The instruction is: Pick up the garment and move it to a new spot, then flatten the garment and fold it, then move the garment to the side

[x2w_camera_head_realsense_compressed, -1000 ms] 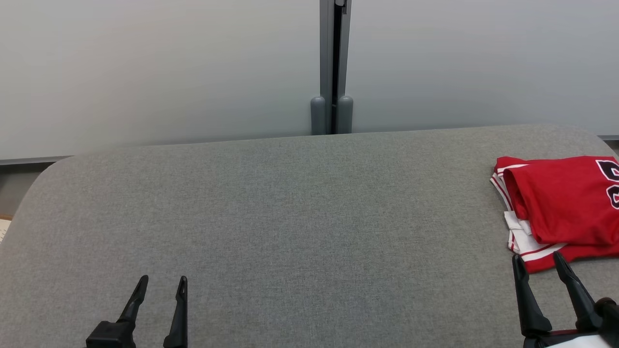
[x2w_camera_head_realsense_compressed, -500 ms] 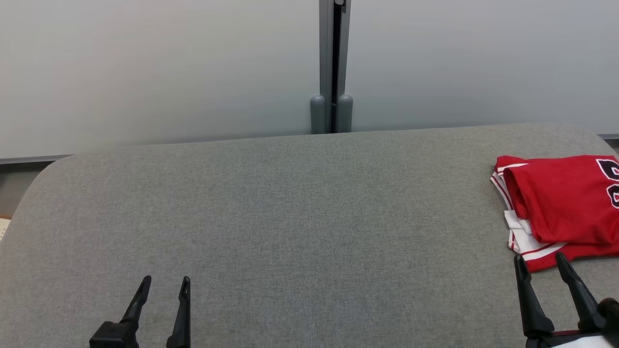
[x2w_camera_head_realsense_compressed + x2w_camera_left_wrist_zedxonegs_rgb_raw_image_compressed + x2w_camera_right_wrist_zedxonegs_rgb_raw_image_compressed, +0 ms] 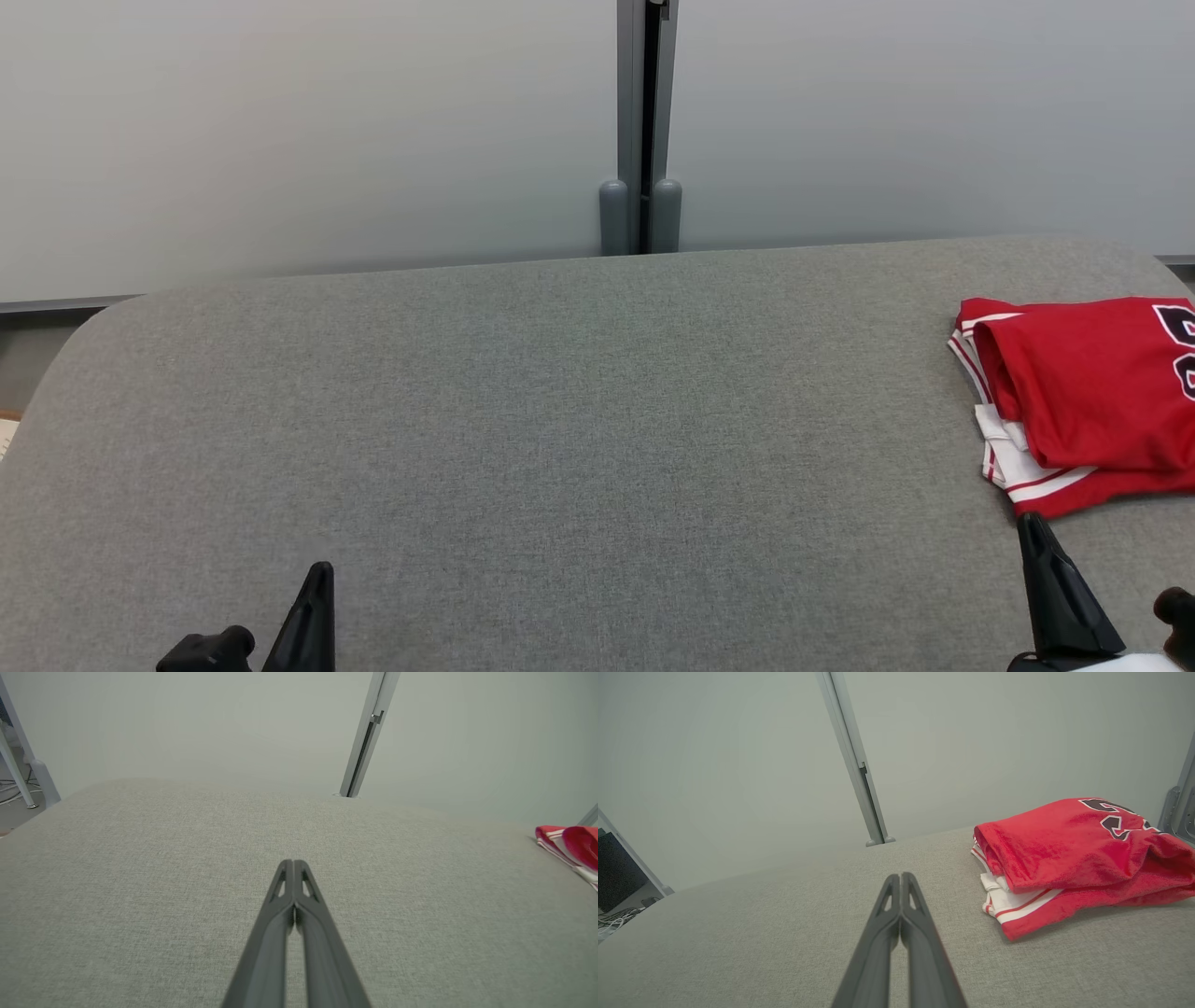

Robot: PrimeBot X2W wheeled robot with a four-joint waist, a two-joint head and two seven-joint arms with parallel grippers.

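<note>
The garment (image 3: 1092,392) is a red jersey with white trim and dark numbers, lying folded at the far right of the grey padded table (image 3: 560,420). Its left end shows at the right edge of the left wrist view (image 3: 577,845). In the right wrist view the garment (image 3: 1064,844) lies just ahead and to the right of my right gripper (image 3: 900,875). That right gripper (image 3: 1030,519) is shut and empty, a short way in front of the garment's near corner. My left gripper (image 3: 322,567) sits low at the near left, shut on nothing, its fingers pressed together (image 3: 293,862).
A pale wall with a grey vertical post (image 3: 640,131) stands behind the table. The table's rounded left corner (image 3: 84,336) drops off to the floor. Cables and a stand leg (image 3: 28,779) lie off the table's left side.
Both grippers have gone from open to shut and have drawn back toward the bottom of the head view. The garment has not moved.
</note>
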